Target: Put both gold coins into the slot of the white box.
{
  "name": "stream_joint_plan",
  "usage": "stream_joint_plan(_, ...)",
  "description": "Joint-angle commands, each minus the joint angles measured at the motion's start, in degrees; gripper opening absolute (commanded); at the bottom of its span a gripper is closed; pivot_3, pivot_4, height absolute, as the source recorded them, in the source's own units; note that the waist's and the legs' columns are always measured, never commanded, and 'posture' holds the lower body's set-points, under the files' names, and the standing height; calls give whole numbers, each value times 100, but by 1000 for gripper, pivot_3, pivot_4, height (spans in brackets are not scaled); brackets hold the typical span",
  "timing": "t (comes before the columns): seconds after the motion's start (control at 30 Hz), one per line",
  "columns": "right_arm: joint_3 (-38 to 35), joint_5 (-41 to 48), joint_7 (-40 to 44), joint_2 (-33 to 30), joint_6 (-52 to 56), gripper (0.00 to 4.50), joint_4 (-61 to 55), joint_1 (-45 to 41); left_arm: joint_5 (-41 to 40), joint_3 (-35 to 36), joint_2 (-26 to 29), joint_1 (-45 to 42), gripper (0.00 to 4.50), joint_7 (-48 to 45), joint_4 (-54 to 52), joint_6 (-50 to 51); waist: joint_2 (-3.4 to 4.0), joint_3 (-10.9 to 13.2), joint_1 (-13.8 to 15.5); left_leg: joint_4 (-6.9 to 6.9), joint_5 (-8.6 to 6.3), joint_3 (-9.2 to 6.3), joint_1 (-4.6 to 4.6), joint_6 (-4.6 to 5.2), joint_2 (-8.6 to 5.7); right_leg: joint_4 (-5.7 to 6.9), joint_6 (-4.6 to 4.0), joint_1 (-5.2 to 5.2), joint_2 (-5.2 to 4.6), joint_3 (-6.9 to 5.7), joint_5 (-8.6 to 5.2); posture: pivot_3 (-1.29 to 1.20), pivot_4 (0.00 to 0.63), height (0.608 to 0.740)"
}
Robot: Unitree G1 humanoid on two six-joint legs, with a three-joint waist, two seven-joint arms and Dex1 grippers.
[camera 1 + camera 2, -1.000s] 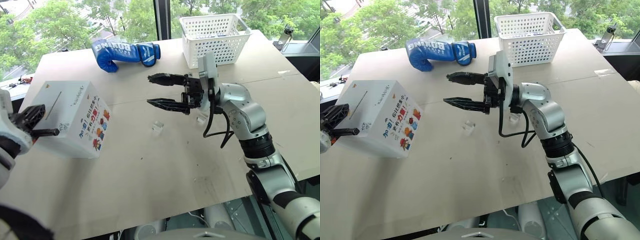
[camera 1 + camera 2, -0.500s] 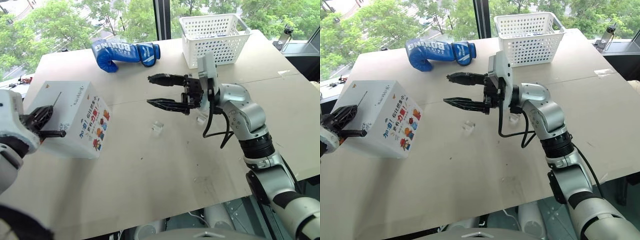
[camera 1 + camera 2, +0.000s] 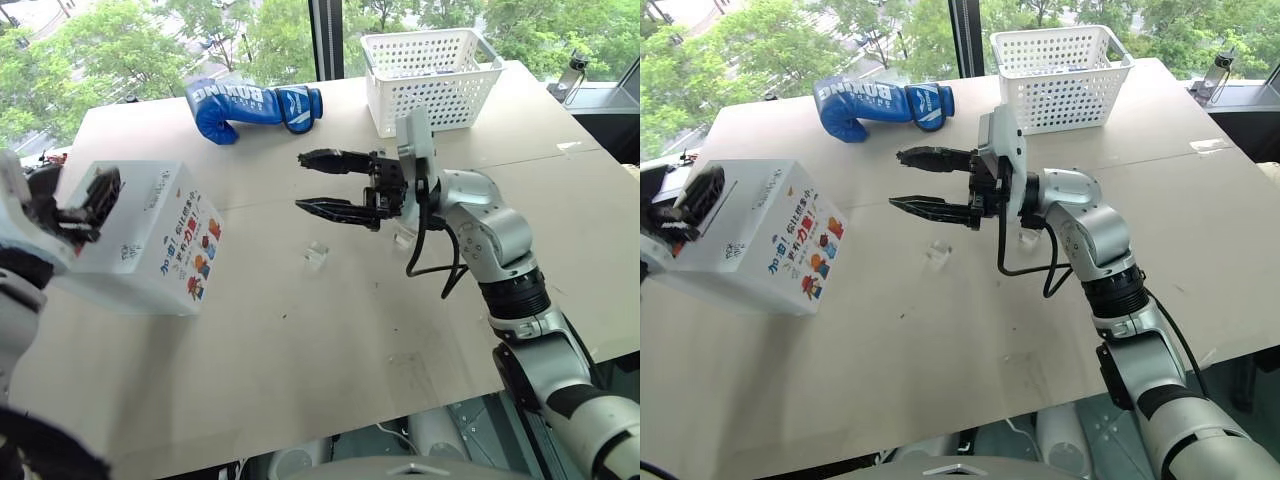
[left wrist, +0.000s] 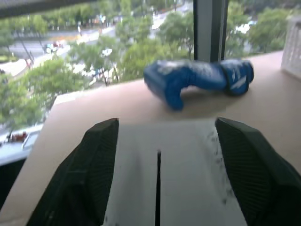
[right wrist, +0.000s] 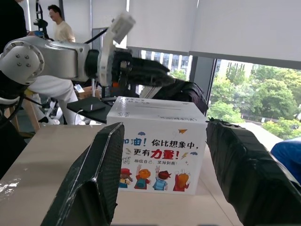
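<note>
A: Coins first. Any gold discs?
B: Can't make any out. Head views: white box sits on the bench at the robot's left, sticker face toward the bench middle. Slot is a thin dark line on its top face.
A: Left claw?
B: Left claw hangs over the box top near the slot, fingers spread, nothing seen between them.
A: Right one?
B: Right claw is held mid-bench above the surface, pointing toward the box, well apart from it, fingers parted, nothing in them.
A: Other stuff?
B: Blue boxing glove at the far edge, white perforated basket far right of it. Small clear holder on the bench below the right claw, another clear holder half hidden behind that arm.
A: Left wrist view?
B: Two black fingers wide apart, box top between them, slot running straight up the gap. Glove lies on the bench beyond the box. Trees outside the window.
A: Right wrist view?
B: Fingers spread, framing the box's sticker face with red and black writing and cartoon figures. Left claw sits just above the box top there. A person stands in the background, far off.
</note>
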Motion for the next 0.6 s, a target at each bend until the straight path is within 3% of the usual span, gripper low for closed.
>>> stream_joint_plan(0.03, -263, 146, 149, -324, 96, 3008, -270, 135, -346, 326, -75, -98, 3123, -271, -319, -264, -1, 0, -4, 1, 0, 0, -2, 0, 0, -1, 0, 0, -1, 0, 0, 0, 150, 721)
stream_joint_plan(0.17, -382, 255, 137, -632, 289, 3008, -448, 494, -1025, 148, -242, 33, 3123, -454, -722, -231, 0, 0, -18, 0, 0, 0, 0, 0, 1, 0, 0, -1, 1, 0, 0, 0, 150, 721)
stream_joint_plan(0.23, -397, 123, 218, -962, 245, 3008, -581, 1009, -1223, -416, -375, 640, 3123, -699, -1344, -70, -5, -4, -10, 0, 0, -1, -1, 1, 3, -1, 0, 0, 0, 1, 0, 0, 150, 721)
stream_joint_plan(0.33, -576, 160, 249, -1327, 196, 3008, -733, 1800, -1076, -1509, -1060, 1494, 3123, -560, -1917, -147, 0, -5, 36, -1, -12, 15, -2, 20, -7, -14, 2, 3, -20, -4, -1, 0, 150, 721)
stream_joint_plan(0.47, -516, -432, 339, -1755, -549, 3008, -498, 2585, 526, -2606, -1255, 2732, 3123, -1165, -2001, -789, 0, -4, 6, 2, -14, 46, 4, 25, -5, -9, 1, 1, -17, 17, -1, 0, 150, 721)
stream_joint_plan(0.6, -543, -826, 208, -1780, -1234, 3008, 105, 3120, 1683, -3270, -1606, 3280, 3123, -1469, -1198, -1731, 5, -6, 35, 1, -27, 57, 33, 48, 7, -6, -3, 31, -5, 13, -2, 0, 150, 721)
